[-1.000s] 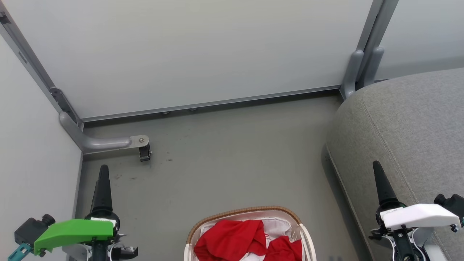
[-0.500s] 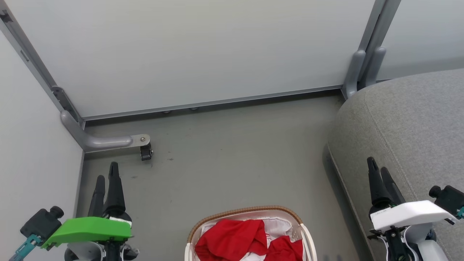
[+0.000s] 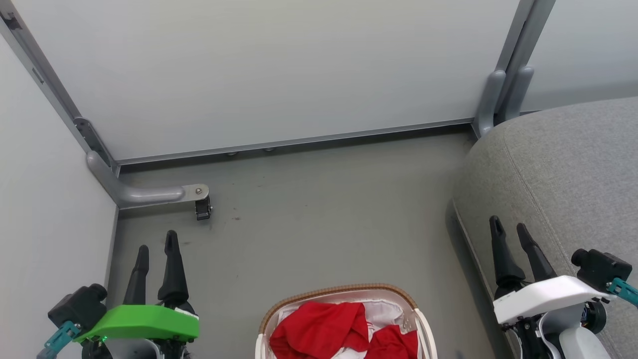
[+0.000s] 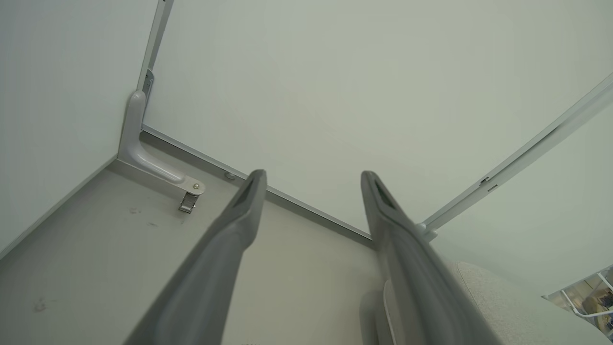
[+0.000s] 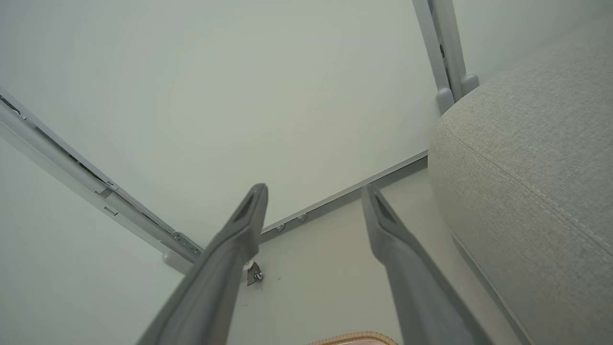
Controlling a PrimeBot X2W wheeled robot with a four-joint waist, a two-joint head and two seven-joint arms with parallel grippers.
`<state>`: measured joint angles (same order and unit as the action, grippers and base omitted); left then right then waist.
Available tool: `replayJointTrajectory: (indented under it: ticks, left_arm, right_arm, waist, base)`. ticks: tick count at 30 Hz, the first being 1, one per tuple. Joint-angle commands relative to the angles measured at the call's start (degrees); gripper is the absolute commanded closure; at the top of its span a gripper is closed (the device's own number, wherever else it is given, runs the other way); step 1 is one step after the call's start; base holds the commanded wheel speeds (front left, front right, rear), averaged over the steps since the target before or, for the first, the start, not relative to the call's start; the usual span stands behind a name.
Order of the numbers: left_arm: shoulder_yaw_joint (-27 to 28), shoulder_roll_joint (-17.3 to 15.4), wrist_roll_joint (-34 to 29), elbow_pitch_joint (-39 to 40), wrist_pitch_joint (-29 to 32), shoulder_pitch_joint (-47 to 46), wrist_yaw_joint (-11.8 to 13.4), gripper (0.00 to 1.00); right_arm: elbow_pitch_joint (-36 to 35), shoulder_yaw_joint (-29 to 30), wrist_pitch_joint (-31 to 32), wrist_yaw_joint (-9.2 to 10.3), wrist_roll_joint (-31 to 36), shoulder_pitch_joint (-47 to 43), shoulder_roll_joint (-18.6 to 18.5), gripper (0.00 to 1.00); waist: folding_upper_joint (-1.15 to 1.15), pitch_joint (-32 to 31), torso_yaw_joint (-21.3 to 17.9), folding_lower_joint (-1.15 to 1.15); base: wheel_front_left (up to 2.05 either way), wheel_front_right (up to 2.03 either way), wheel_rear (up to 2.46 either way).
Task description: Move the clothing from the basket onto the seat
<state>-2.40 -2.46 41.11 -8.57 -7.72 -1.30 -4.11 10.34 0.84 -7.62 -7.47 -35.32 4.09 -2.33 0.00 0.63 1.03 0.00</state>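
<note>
Bright red clothing [image 3: 319, 330] lies bunched in the basket [image 3: 339, 289] at the bottom middle of the head view, over its white liner. The basket's brown rim [image 5: 357, 338] peeks in at the bottom of the right wrist view. The grey seat [image 3: 568, 169] fills the right side, also seen in the right wrist view [image 5: 531, 163]. My left gripper [image 3: 157, 242] stands open at the lower left, above bare floor and left of the basket. My right gripper [image 3: 508, 226] is open at the lower right, over the seat's front edge. Both hold nothing.
White partition walls [image 3: 259, 70] close off the back and left. A grey bracket with a small caster [image 3: 202, 208] juts onto the floor at the back left. A grey post [image 3: 493, 99] stands beside the seat's corner. Grey floor [image 3: 324, 214] lies beyond the basket.
Both wrists have rolled, so each gripper's two fingers now show side by side instead of one behind the other. Both grippers have drifted slightly inward.
</note>
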Motion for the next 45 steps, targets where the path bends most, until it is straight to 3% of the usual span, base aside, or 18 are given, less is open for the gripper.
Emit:
replayJointTrajectory:
  ticks: [1, 17, 45]
  left_arm:
    - [-0.25, -0.4, -1.96, 0.35, -0.59, 0.36, 0.25, 0.0]
    - [-1.77, -0.47, -10.62, -1.1, -2.83, 1.75, 1.0, 0.0]
    - [-3.73, -0.55, -21.4, -5.38, -6.25, 2.75, 1.68, 0.0]
  right_arm:
    - [-0.67, -0.35, -0.68, -0.02, 2.13, 0.38, -0.4, 0.0]
    - [1.31, -2.04, -2.95, -0.02, 13.26, -0.74, -0.5, 0.0]
    - [1.8, -3.01, -6.38, -0.03, 26.71, -1.0, -0.65, 0.0]
  waist:
    - [0.0, -0.04, 0.03, 0.0]
    - [0.0, -0.58, 0.55, 0.0]
    - [0.0, -0.72, 1.07, 0.0]
  base:
    - [0.0, 0.0, 0.0]
    - [0.0, 0.0, 0.0]
    - [0.0, 0.0, 0.0]
